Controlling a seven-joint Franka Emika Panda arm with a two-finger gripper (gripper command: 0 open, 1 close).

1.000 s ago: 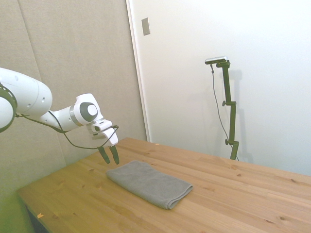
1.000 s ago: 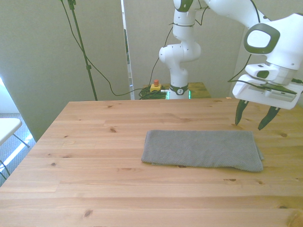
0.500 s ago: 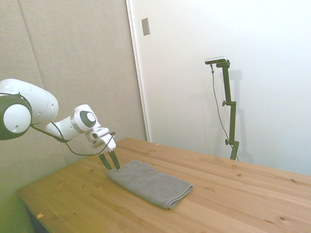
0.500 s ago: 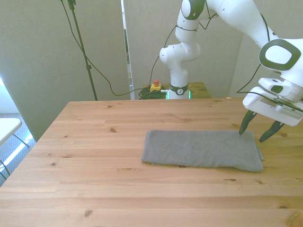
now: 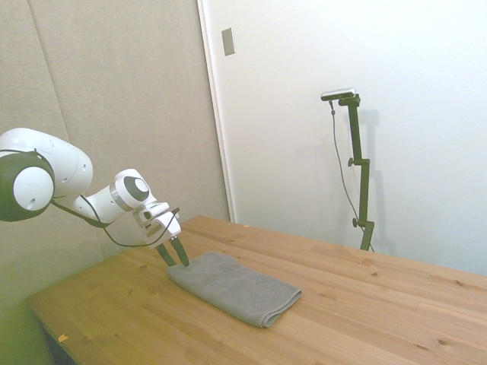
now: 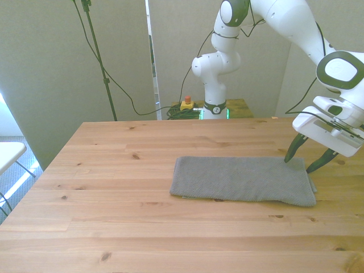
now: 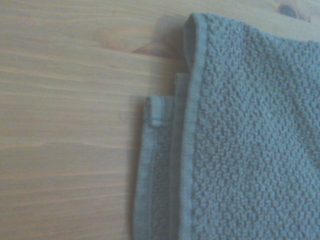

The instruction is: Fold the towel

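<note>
The two dark fingers point(image 6: 295, 151) stand spread apart with nothing between them, their tips low over the short end of the towel point(image 6: 243, 180) at the front view's right. One tip comes down at the towel's far corner and the other just past its end edge; whether either touches the cloth cannot be told. The gripper point(image 6: 301, 161) hangs tilted from the white arm point(image 5: 46, 185).

The grey towel lies flat and folded on the wooden worktop point(image 6: 114, 187), its long side running across the front view, right of the middle. In the wrist view the towel point(image 7: 250, 135) shows a knobbly weave and hemmed edges, with lower layers sticking out a little beyond the top layer at the corner, against bare wood point(image 7: 70, 100).
</note>
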